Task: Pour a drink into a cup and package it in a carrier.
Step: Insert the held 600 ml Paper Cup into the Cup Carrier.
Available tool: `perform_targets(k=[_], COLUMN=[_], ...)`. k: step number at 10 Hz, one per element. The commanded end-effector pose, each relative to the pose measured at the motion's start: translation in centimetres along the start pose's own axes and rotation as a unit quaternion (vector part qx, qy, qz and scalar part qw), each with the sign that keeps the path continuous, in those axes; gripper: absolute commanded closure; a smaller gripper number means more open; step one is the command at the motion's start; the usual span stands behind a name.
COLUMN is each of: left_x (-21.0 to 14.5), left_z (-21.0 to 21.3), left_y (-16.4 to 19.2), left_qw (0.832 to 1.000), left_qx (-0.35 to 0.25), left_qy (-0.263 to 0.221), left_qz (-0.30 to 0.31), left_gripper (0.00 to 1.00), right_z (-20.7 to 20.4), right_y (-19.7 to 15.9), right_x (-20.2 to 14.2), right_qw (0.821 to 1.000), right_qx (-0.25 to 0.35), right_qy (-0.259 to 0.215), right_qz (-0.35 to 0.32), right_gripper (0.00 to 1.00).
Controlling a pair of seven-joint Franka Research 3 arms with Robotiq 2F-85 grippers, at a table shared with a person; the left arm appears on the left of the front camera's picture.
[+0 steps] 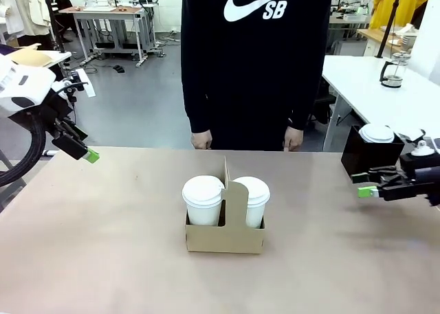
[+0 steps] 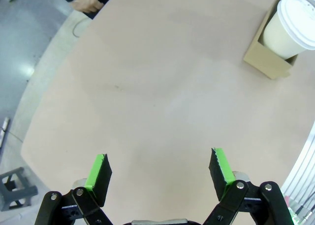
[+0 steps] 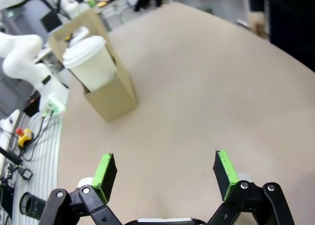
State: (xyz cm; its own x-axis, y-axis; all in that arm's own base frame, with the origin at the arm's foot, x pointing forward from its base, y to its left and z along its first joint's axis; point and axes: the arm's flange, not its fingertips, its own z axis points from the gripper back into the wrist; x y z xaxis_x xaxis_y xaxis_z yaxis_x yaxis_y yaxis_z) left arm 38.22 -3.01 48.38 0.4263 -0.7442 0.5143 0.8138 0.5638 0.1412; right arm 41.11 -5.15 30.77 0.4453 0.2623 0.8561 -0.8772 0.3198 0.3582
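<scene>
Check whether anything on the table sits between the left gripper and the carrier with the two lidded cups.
Nothing visible does. The left gripper hangs open at the table's left edge, and only bare tabletop lies between it and the carrier, which holds both lidded cups at mid-table.

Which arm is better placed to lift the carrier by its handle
Neither clearly. The carrier sits mid-table with both lidded cups, between the open left gripper and open right gripper. The right looks slightly lower, a marginal edge.

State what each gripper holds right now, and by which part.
Nothing is held. The left gripper and the right gripper are both open and empty above the table.
</scene>
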Motion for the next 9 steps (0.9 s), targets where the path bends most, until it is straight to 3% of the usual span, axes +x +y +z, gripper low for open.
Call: perform_targets(k=[1,4,5,9], left_x=[0.1,0.1,0.1,0.1], left_z=[0.0,0.0,0.0,0.0], left_y=[-0.1,-0.1,-0.1,-0.1], left_qw=[1.0,1.0,1.0,1.0], left_qx=[0.0,0.0,0.0,0.0], left_qy=[-0.005,-0.005,-0.005,-0.005], left_qz=[0.008,0.008,0.008,0.008], left_gripper=[0.0,0.0,0.0,0.0], right_z=[0.3,-0.1,0.9,0.9], right_y=[1.5,1.6,0.6,0.6], right_x=[0.4,-0.1,-0.7,-0.7], right_qw=[0.998,0.995,0.997,0.997], right_qx=[-0.031,-0.082,-0.056,-0.056], right_qy=[0.034,0.043,0.035,0.035], right_qz=[-0.039,-0.034,-0.037,-0.037], right_gripper=[0.0,0.0,0.0,0.0])
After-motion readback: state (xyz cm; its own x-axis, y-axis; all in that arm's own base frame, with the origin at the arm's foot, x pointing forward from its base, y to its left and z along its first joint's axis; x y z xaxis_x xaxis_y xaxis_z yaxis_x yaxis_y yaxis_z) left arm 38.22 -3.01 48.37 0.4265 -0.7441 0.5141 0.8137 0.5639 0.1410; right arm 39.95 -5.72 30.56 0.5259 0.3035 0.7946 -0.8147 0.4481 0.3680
